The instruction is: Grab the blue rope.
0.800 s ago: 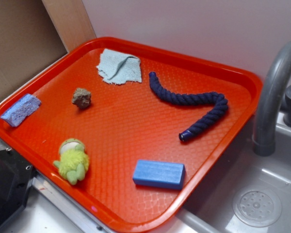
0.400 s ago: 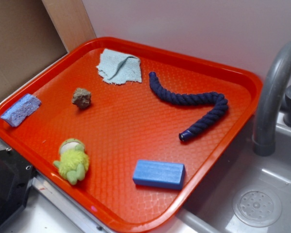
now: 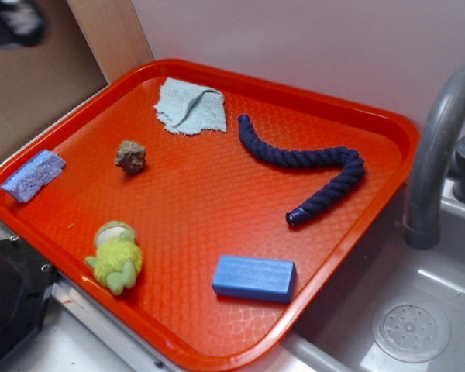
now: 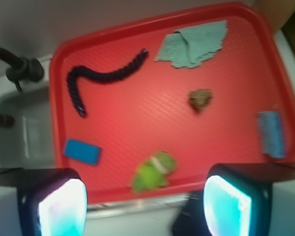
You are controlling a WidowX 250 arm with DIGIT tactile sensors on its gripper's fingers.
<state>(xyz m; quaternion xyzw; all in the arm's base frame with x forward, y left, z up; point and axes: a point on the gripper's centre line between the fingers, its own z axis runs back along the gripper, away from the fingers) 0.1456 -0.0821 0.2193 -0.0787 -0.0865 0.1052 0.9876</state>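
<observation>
The blue rope (image 3: 306, 164) is a thick dark navy twisted cord lying wavy on the right part of the red tray (image 3: 217, 74), its glossy capped end toward the front. It also shows in the wrist view (image 4: 96, 78) at the tray's upper left. My gripper (image 4: 145, 206) is open and empty, high above the tray's near edge and far from the rope. In the exterior view only a dark blurred bit of the arm (image 3: 15, 19) shows at the top left corner.
On the tray lie a pale green cloth (image 3: 190, 106), a brown lump (image 3: 130, 156), a pale blue-purple sponge (image 3: 33, 175), a green plush toy (image 3: 116, 257) and a bright blue block (image 3: 253, 277). A grey faucet (image 3: 434, 147) and sink (image 3: 411, 329) stand at the right.
A dark blurred part of the arm has come into the exterior view at the top left. The things on the tray have not moved.
</observation>
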